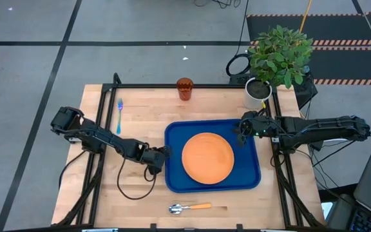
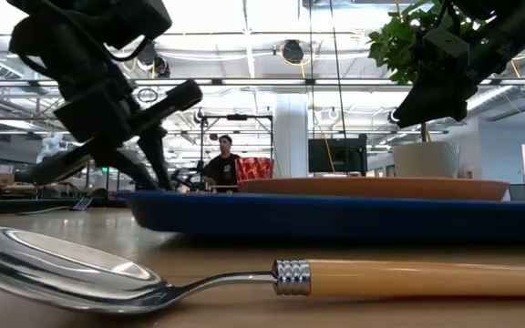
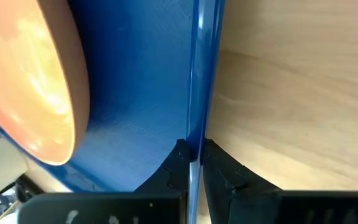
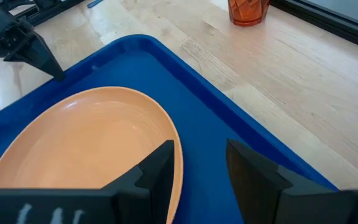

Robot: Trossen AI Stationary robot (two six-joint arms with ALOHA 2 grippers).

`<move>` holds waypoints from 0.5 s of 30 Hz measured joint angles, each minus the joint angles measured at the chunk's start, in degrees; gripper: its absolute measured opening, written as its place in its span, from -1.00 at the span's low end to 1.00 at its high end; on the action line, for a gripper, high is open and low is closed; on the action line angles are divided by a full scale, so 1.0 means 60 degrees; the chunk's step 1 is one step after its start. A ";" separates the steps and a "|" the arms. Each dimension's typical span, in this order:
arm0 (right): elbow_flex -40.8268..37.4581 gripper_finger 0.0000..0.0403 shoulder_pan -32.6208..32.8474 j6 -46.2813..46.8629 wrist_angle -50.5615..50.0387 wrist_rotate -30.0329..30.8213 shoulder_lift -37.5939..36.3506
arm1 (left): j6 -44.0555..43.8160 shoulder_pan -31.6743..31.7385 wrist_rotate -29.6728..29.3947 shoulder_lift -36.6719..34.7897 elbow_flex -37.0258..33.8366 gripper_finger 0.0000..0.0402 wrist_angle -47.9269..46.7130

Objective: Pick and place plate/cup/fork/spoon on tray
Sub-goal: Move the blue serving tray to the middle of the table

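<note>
The dark-blue tray [image 1: 250,179] lies in the middle of the table, and the orange plate [image 1: 207,158] lies flat in it. My left gripper [image 1: 164,154] is at the tray's left rim, shut on it. My right gripper [image 1: 239,129] hovers open and empty over the tray's far right corner, next to the plate's edge [image 4: 166,134]. The reddish-brown cup [image 1: 185,88] stands at the far edge. The light-blue fork [image 1: 119,115] lies at the far left. The spoon [image 1: 190,207] lies by the near edge, its bowl to the left. My left gripper pinches the tray's raised left rim [image 3: 194,134] between its two fingers, one finger inside the tray and one outside. The fingers slant steeply down from the table's left, across the rim. The tray lies on the table.
A white pot with a green plant [image 1: 260,90] stands at the table's far right corner, just behind my right arm. Bare wood shows left of the tray and along the near edge around the spoon. A person [image 2: 219,164] sits in the room beyond the table.
</note>
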 joint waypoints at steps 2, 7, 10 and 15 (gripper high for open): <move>0.0000 -0.31 -0.0004 -0.0002 0.0000 -0.0002 -0.0004 | -0.0166 -0.0060 -0.0004 -0.0011 0.0000 -0.90 -0.0239; 0.0000 -0.31 -0.0001 -0.0016 0.0000 -0.0002 -0.0004 | -0.0599 -0.0294 -0.0101 -0.0019 0.0018 -0.90 -0.0967; 0.0000 -0.31 -0.0004 -0.0028 0.0000 -0.0002 -0.0004 | -0.0819 -0.0432 -0.0140 -0.0031 0.0033 -0.90 -0.1308; 0.0000 -0.31 -0.0004 -0.0024 0.0000 -0.0002 -0.0004 | -0.1196 -0.0713 -0.0209 -0.0048 0.0055 -0.90 -0.1911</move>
